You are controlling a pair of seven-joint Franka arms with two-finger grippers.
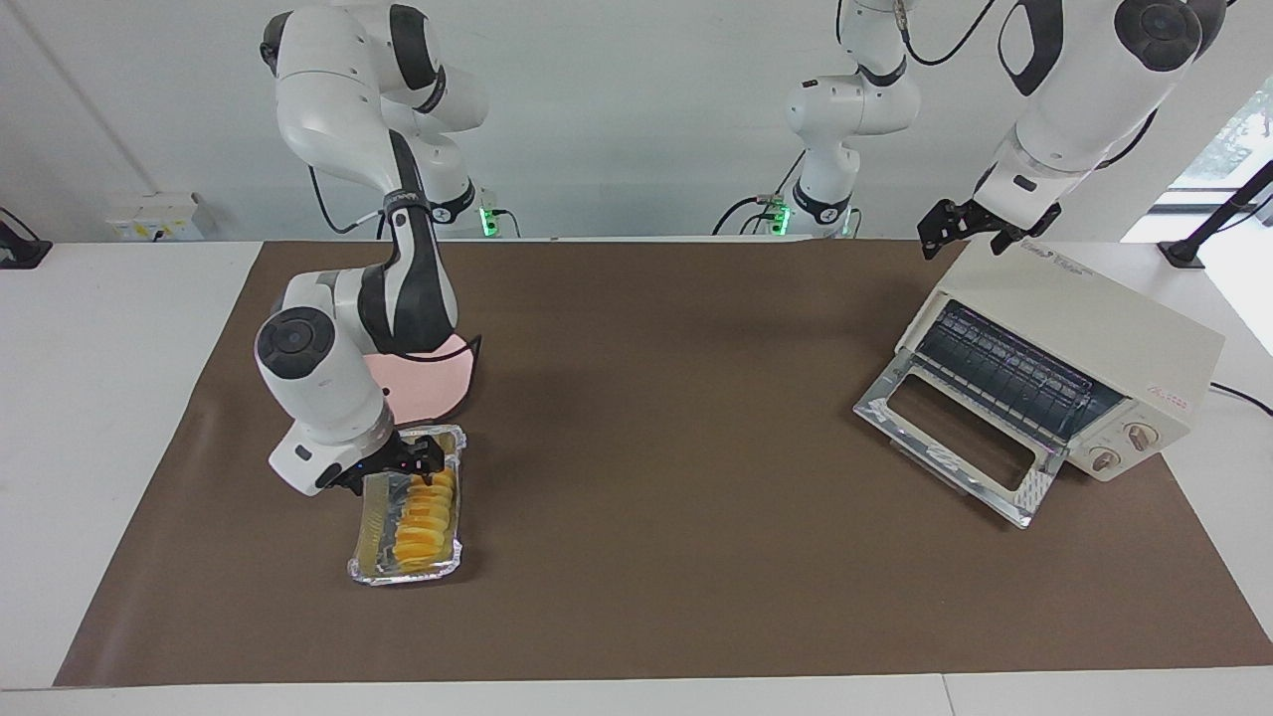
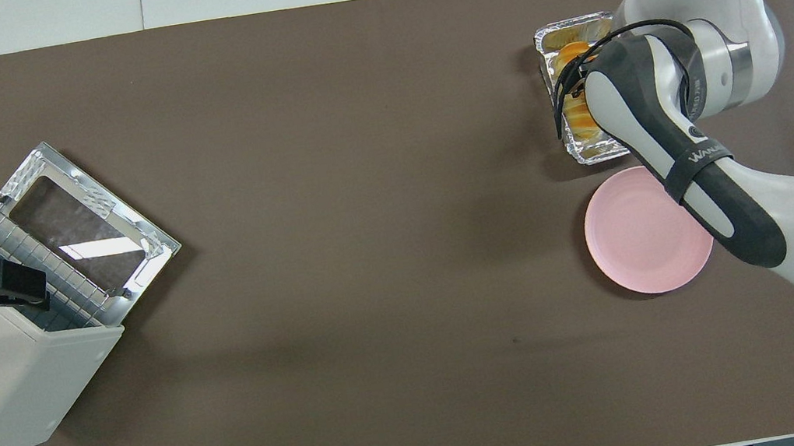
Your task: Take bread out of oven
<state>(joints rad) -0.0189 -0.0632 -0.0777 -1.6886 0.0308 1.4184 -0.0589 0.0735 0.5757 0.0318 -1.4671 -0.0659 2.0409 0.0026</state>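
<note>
Nearest the facing camera lies the foil tray (image 1: 366, 542), well toward the right arm's end of the table and closer to the edge away from the robots than anything else. It holds the bread (image 1: 428, 509), a ridged golden loaf lying lengthwise inside it, so the loaf is already out of the oven (image 1: 1089, 343). The right gripper (image 1: 403, 462) is a little above the middle of the tray. Its jaws are wide apart; the arm hides them from overhead.

Just nearer the robots than the tray sits the pink plate (image 2: 637, 250), bare and partly under the right arm. The oven stands at the left arm's end of the table with its glass door (image 1: 955, 438) dropped flat and the wire rack (image 1: 1004, 368) bare. The left gripper (image 1: 957, 227) hangs over the oven's top corner nearest the robots, waiting; its jaws are wide apart too.

Whether the step in hand is reaching down to grasp at the tray or releasing it cannot be told from either view. Doing it well probably means, either way, keeping the open jaws lined up and moving straight up or down so the light foil is not dragged or tipped.
</note>
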